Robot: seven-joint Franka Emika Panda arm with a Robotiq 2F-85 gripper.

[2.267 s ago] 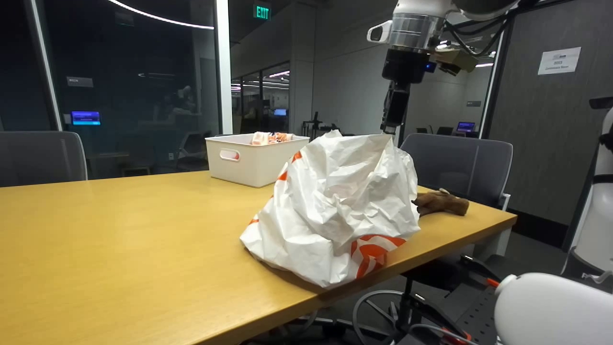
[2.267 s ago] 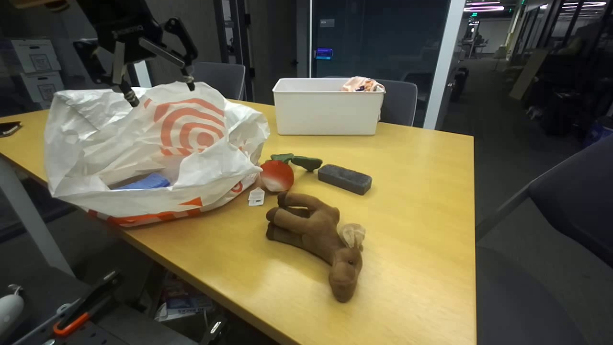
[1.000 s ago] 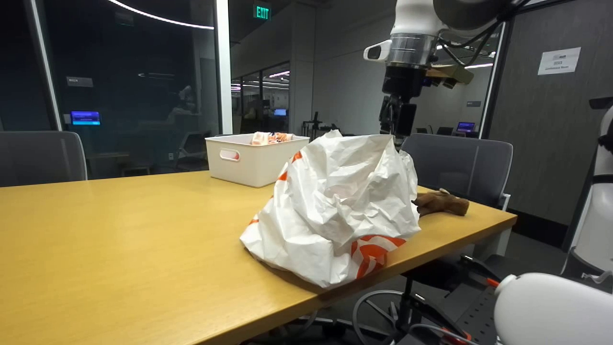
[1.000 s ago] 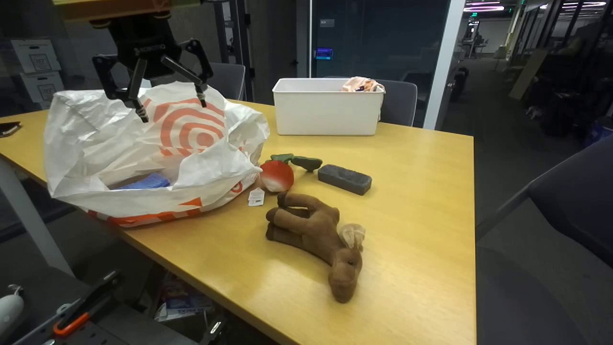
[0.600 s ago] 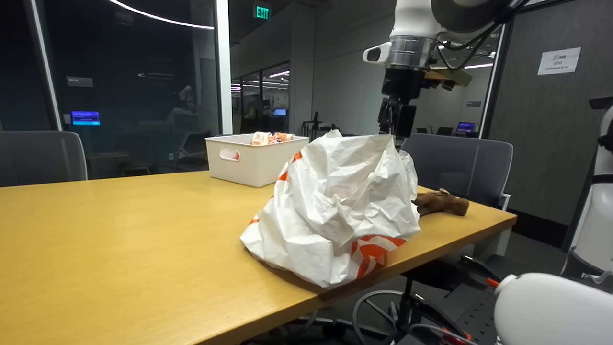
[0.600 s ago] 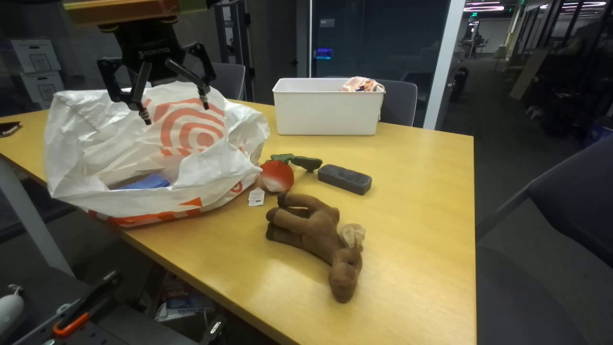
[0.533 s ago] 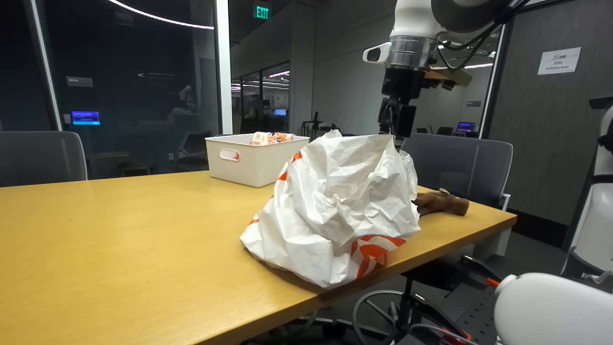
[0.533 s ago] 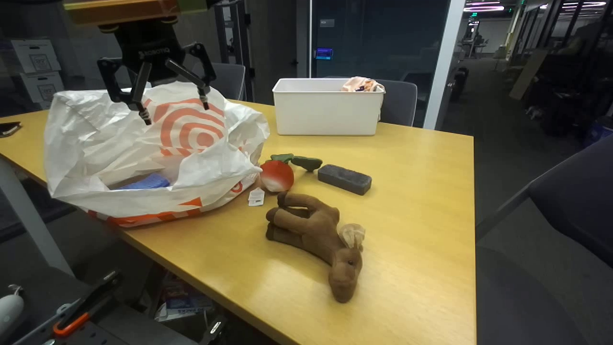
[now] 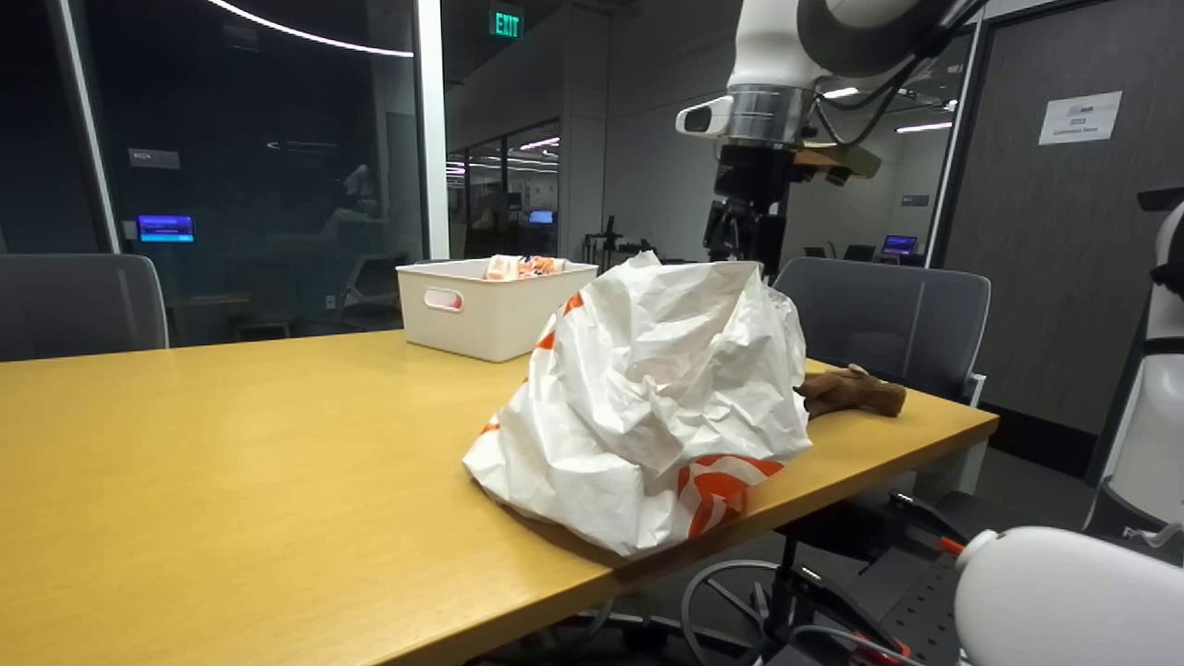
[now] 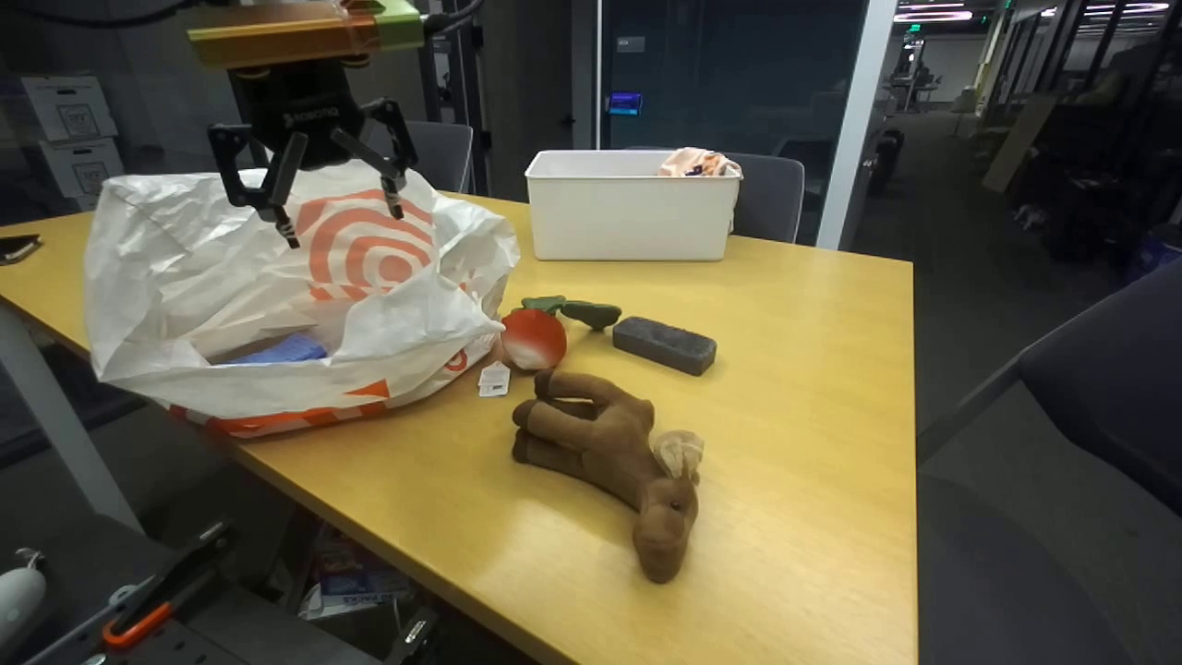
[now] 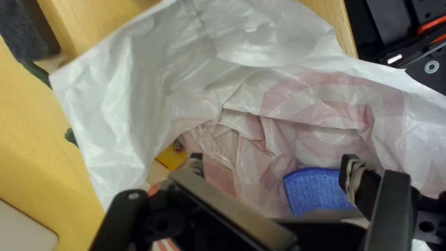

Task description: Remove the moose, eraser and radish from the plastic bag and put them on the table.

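Note:
The brown plush moose [image 10: 605,439] lies on its side on the table; part shows in an exterior view [image 9: 851,393]. The red and white radish [image 10: 534,340] with green leaves lies against the white plastic bag [image 10: 222,268]. The dark grey eraser [image 10: 664,345] lies beside it; it also shows in the wrist view [image 11: 26,29]. The bag's mouth is open. A blue ribbed item [image 11: 313,190] lies inside, and a yellow item [image 11: 172,157] shows near the bag's inner edge. My gripper [image 10: 344,227] is open and empty above the bag, pointing down, fingers [image 11: 271,165] spread over its mouth.
A white bin [image 10: 637,217] with a patterned cloth [image 10: 699,163] stands behind the toys. The bag sits near the table's edge [image 9: 592,592]. A dark flat object [image 10: 18,247] lies at the far side. Grey chairs [image 9: 888,319] stand around the table.
My gripper has come down and turned to point straight down over the bag, shifting right in an exterior view. It stays open. The bag, moose, radish and eraser have not moved.

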